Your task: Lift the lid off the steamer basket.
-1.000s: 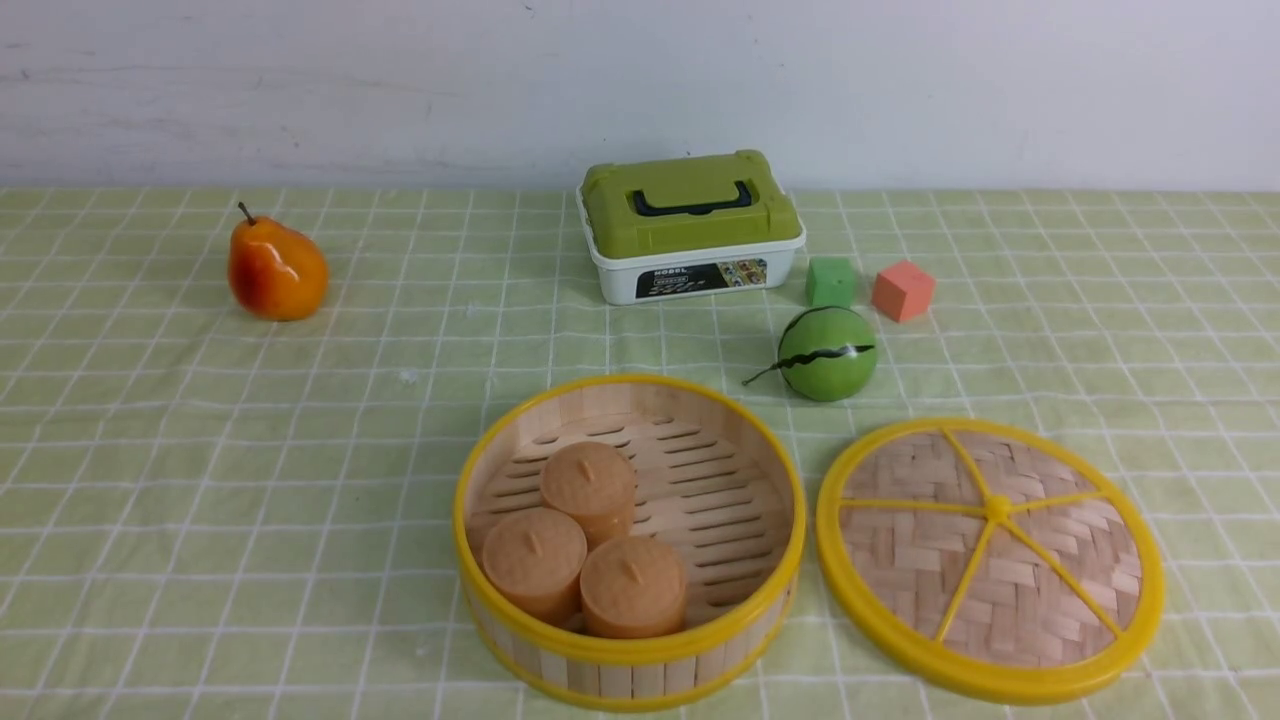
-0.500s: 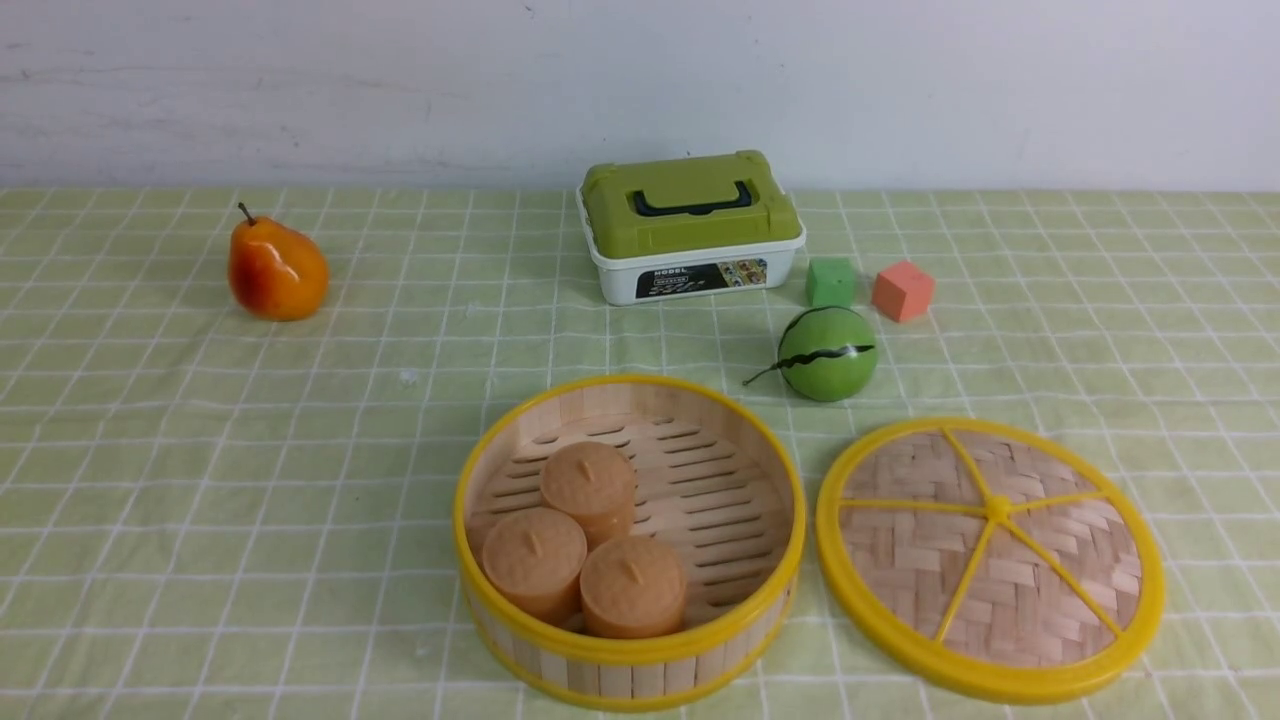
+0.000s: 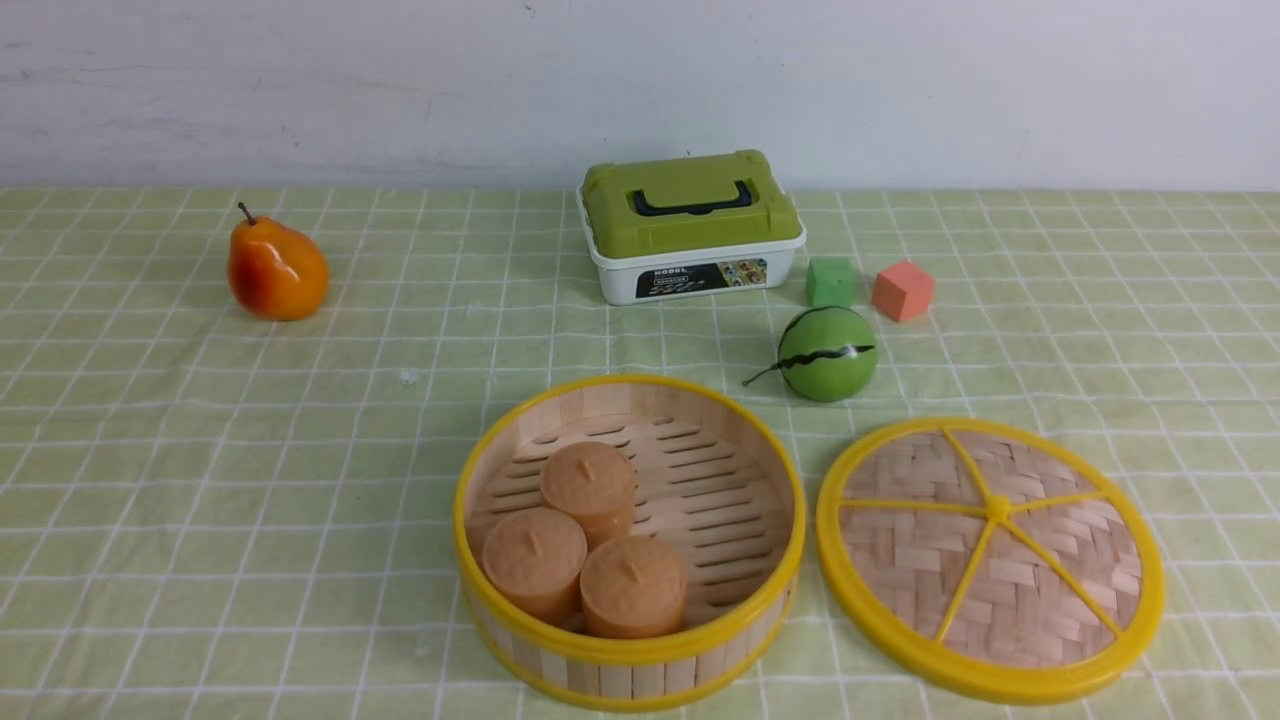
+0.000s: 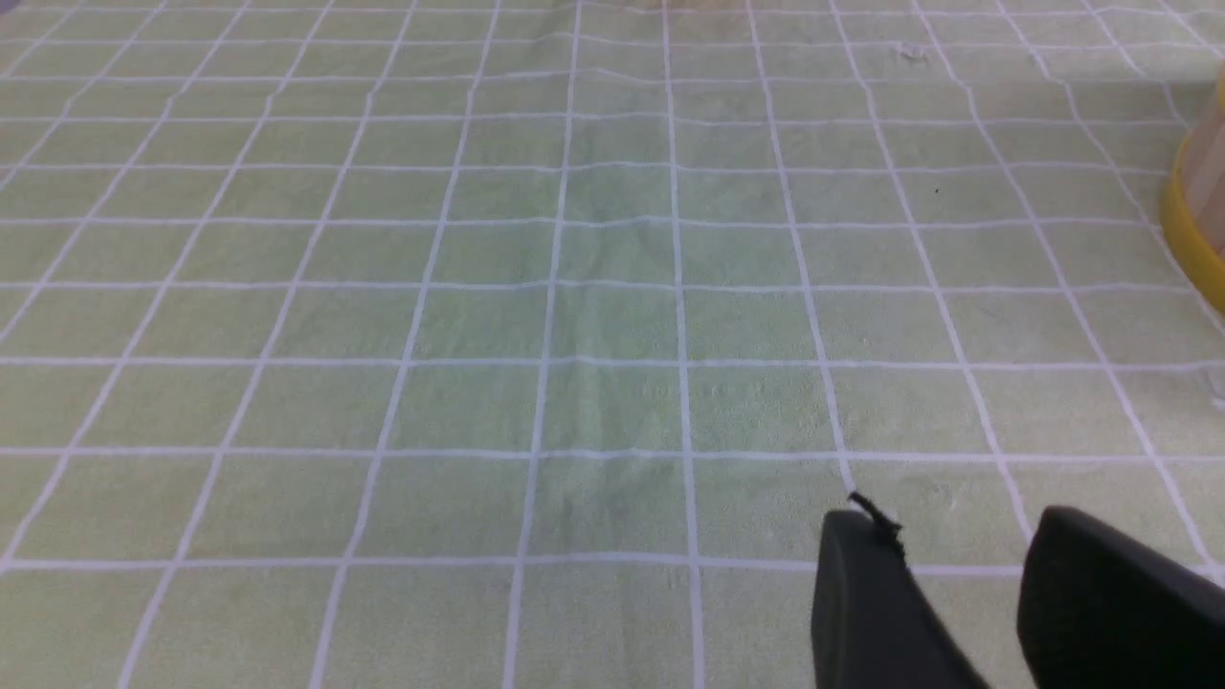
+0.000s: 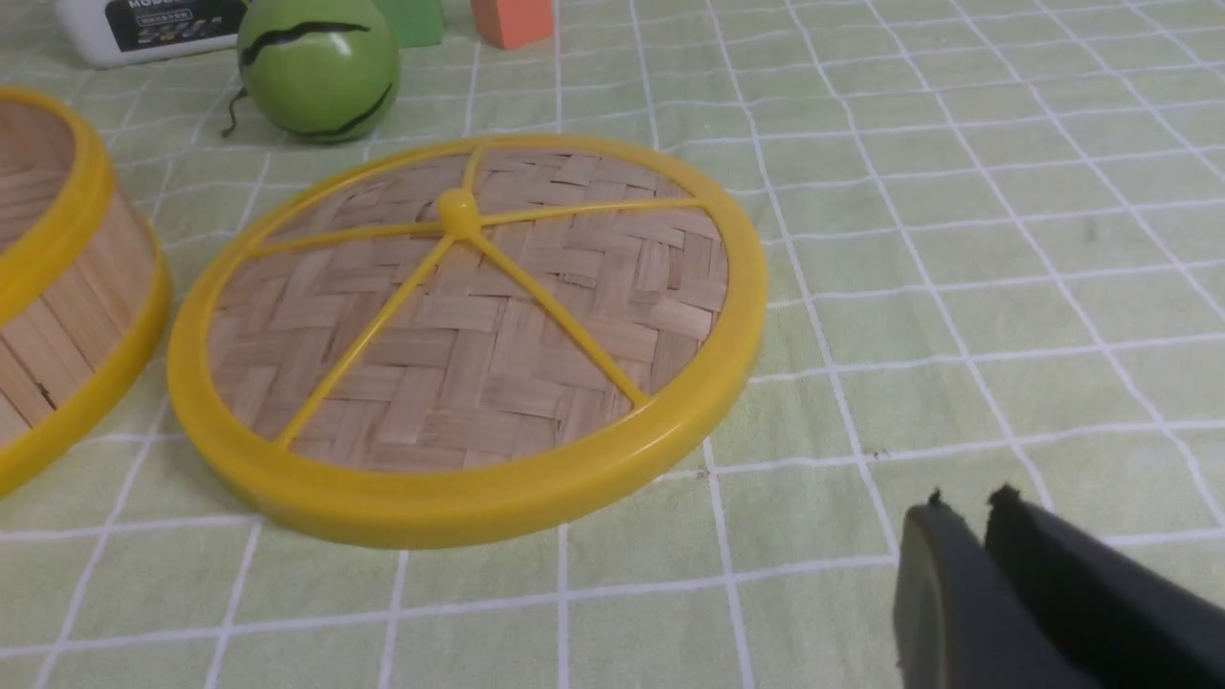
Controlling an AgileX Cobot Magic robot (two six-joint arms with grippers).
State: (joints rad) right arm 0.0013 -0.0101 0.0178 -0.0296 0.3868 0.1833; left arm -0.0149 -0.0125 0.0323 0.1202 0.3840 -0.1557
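Note:
The steamer basket stands open at the front centre, with three tan round cakes inside. Its edge shows in the left wrist view and the right wrist view. The lid lies flat on the cloth to the basket's right, knob up; it also shows in the right wrist view. Neither gripper shows in the front view. My left gripper is open and empty over bare cloth, left of the basket. My right gripper is shut and empty, low over the cloth, to the right of the lid.
A green toy melon sits just behind the lid. A green cube, an orange cube and a white box with a green handled lid stand further back. A pear stands at the far left.

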